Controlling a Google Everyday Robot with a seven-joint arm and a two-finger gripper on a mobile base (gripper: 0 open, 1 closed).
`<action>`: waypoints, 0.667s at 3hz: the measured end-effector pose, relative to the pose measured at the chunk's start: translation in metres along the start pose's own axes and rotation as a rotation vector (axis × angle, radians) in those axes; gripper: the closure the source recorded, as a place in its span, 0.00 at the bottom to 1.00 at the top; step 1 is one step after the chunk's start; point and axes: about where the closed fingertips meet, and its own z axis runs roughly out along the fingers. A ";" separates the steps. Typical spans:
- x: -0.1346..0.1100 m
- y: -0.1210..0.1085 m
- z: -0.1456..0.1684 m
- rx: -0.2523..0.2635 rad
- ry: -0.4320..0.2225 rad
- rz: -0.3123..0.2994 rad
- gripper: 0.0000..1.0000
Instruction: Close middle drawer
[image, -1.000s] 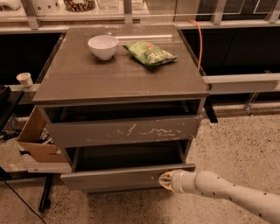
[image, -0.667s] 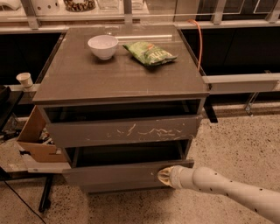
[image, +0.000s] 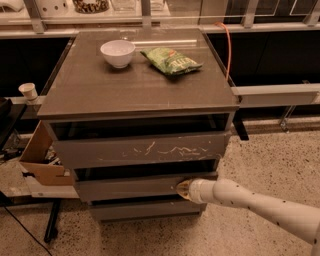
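Drawer: middle drawer (image: 130, 188) sits in the stack under the table (image: 100, 92), below the scratched upper drawer (image: 140, 149) and above the bottom drawer (image: 145, 211).
Position: its plain front stands a little proud of the bottom drawer, with a dark strip of interior open along its top edge.
Progress: you look nearly there, by my reading; only a short stretch of travel is left.
Left to do: push straight in until the front sits flush and the dark strip is gone.
End effector: end effector (image: 182, 189) has its tip against the right part of the drawer front, arm reaching in from lower right.
Grip state: it is clenched; it grasps nothing visible.
Upper drawer: also ajar, not your job.
Tabletop: white bowl (image: 117, 52) and green bag (image: 171, 60) lie well apart from the work.
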 end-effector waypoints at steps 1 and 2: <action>-0.001 -0.013 0.013 0.001 0.004 -0.010 1.00; -0.002 -0.007 0.007 -0.013 0.009 0.000 1.00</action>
